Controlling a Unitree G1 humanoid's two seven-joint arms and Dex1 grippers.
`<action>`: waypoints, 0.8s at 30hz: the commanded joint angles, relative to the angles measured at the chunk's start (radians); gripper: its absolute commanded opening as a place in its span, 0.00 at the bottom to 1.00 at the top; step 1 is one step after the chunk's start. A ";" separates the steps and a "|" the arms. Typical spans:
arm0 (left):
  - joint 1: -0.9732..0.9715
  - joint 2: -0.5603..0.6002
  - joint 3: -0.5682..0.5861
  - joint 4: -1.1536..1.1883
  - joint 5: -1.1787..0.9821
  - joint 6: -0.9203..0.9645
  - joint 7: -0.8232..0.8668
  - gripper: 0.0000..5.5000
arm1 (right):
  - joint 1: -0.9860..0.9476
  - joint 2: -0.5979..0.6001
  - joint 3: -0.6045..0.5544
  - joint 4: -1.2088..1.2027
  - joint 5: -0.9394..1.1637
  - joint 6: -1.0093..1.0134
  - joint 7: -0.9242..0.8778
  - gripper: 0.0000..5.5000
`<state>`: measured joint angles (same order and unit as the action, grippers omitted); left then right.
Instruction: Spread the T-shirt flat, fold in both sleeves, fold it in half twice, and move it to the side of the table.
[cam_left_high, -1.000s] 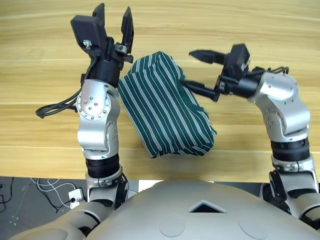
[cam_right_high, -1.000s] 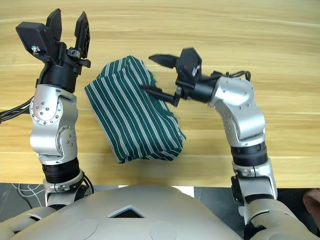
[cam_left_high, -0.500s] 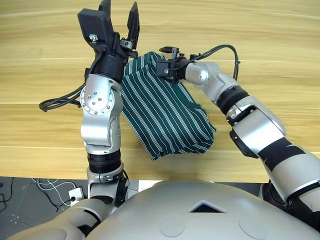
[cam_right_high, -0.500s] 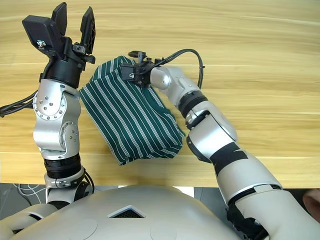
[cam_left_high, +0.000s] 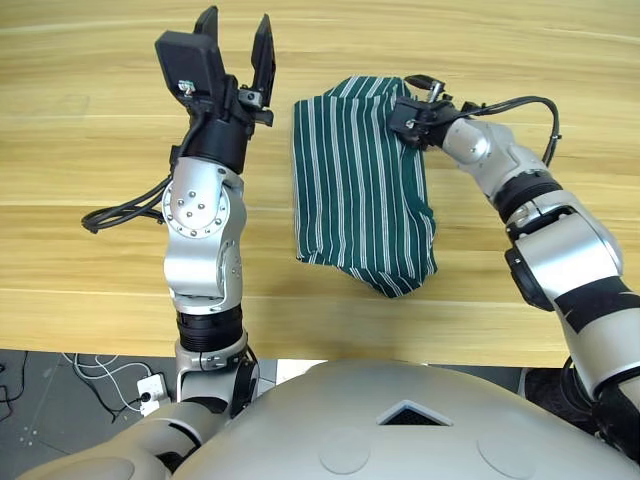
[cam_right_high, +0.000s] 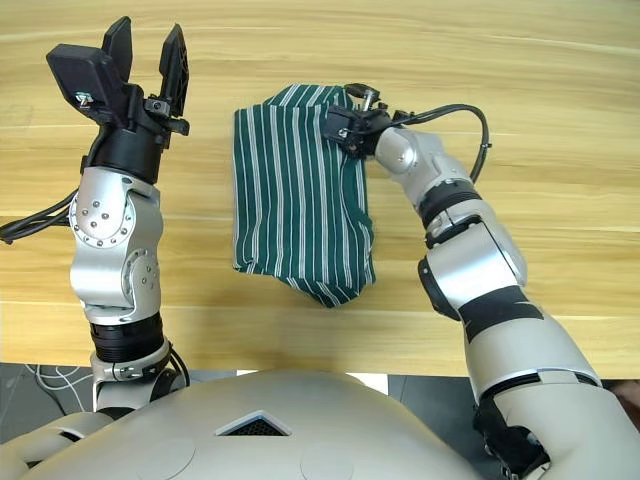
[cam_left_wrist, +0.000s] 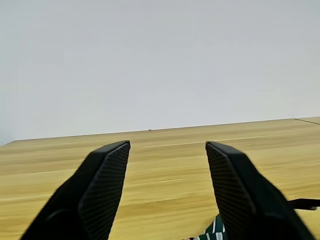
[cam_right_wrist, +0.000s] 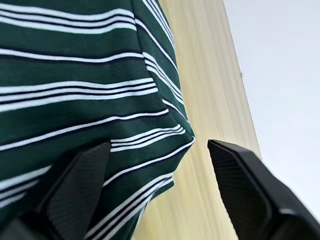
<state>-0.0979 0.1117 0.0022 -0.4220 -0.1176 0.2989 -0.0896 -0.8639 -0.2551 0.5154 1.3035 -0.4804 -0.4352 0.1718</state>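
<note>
One pale wooden table (cam_left_high: 80, 60) spans the upper and middle parts of the head views. On it, at centre and slightly right, lies a dark green T-shirt with thin white stripes (cam_left_high: 355, 190). It is folded into a thick upright oblong, and its lower edge sags into an uneven point near the table's front edge.

The right gripper (cam_left_high: 412, 108) sits at the shirt's upper right corner. The wrist view shows its two black fingers spread wide, with the corner of the cloth between them and nothing pinched. The left gripper (cam_left_high: 236, 25) is raised at upper left, well apart from the shirt, its fingers also spread and empty.

My judgement is that the folding looks finished and the step in hand is straightening the bundle. Pushing from one corner alone could turn the bundle too far, drag the top layer off those beneath, or loosen the lumpy lower edge.

Some things are hard to tell:
- whether the right fingers (cam_right_wrist: 75, 190) press on the cloth or hover over it
- how the sleeves lie inside
- where the table's sides end, as they are cut off
</note>
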 joint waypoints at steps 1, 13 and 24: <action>0.009 0.005 0.008 0.006 0.016 -0.011 0.006 0.51 | 0.073 -0.030 -0.015 0.006 -0.006 -0.013 0.031 0.65; 0.172 0.396 0.156 -0.002 0.022 -0.239 -0.363 0.51 | 0.345 -0.199 -0.356 -0.757 0.484 -0.333 0.256 0.65; 0.383 0.775 -0.068 0.058 0.633 -0.883 -0.529 0.51 | 0.742 -0.562 -0.250 -1.064 0.246 -0.553 0.508 0.65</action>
<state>0.2986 0.8576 -0.0302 -0.3935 0.4548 -0.5207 -0.6276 -0.1358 -0.7727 0.2469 0.2541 -0.2034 -0.9400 0.6564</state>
